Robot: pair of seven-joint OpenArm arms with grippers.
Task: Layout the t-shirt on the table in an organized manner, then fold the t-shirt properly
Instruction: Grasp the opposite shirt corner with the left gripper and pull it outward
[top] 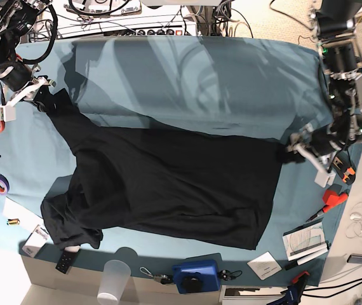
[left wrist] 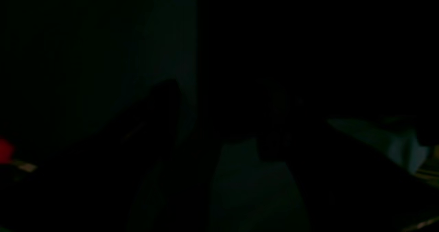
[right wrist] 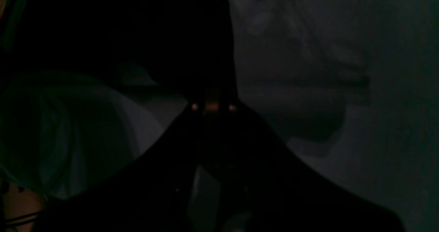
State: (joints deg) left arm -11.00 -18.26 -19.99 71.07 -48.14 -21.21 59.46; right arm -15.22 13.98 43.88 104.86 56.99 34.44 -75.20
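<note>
Black t-shirt half spread out, one corner pinned, the other let go

The t-shirt is sprawled across the middle of the teal table, hem toward 3 o'clock, a bunched sleeve at 7 o'clock. The right gripper, up at 10 o'clock, is clamped shut on a shoulder corner; the left gripper, at 3 o'clock, is about half open just off the hem edge, nothing held. Fabric like this is judged light, limp and wrinkle-prone, so it's best pinched at hem corners and shoulder seams, then pulled taut.
</note>
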